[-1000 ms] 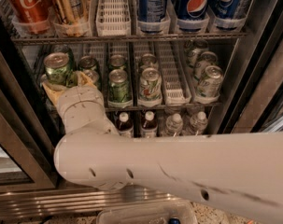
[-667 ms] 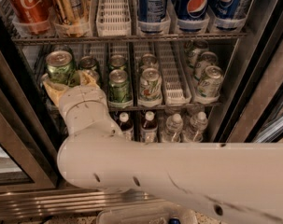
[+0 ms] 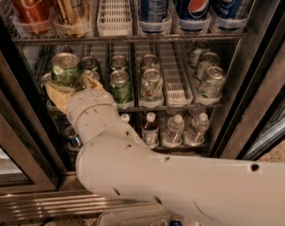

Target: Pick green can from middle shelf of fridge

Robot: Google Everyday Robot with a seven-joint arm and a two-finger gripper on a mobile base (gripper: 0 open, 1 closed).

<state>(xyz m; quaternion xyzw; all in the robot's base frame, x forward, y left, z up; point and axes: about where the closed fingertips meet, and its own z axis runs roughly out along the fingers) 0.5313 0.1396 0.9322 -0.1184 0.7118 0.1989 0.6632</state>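
The fridge stood open in front of me, its dark inside filling almost the whole view. My arm was the next biggest thing. Its thick white forearm ran from the lower right across the bottom of the view, bent at a rounded joint low on the left, then rose through a shorter wrist segment up and leftward into the fridge.

The middle shelf crossed the fridge at mid-height, with white slotted lanes running front to back. On the rack above stood a red cola can, a gold can and blue cola cans. On the rack below stood water bottles.

My tool sat at the front left end of the middle shelf. It was clamped on the green can, with its yellowish fingers pressed against the can's lower sides, one on the left and one on the right. The fingers hid the can's base. The can was held up above the front of the leftmost lane, with its silver top showing.

More dark green cans stood just to its right. Paler cans filled the lanes further right.
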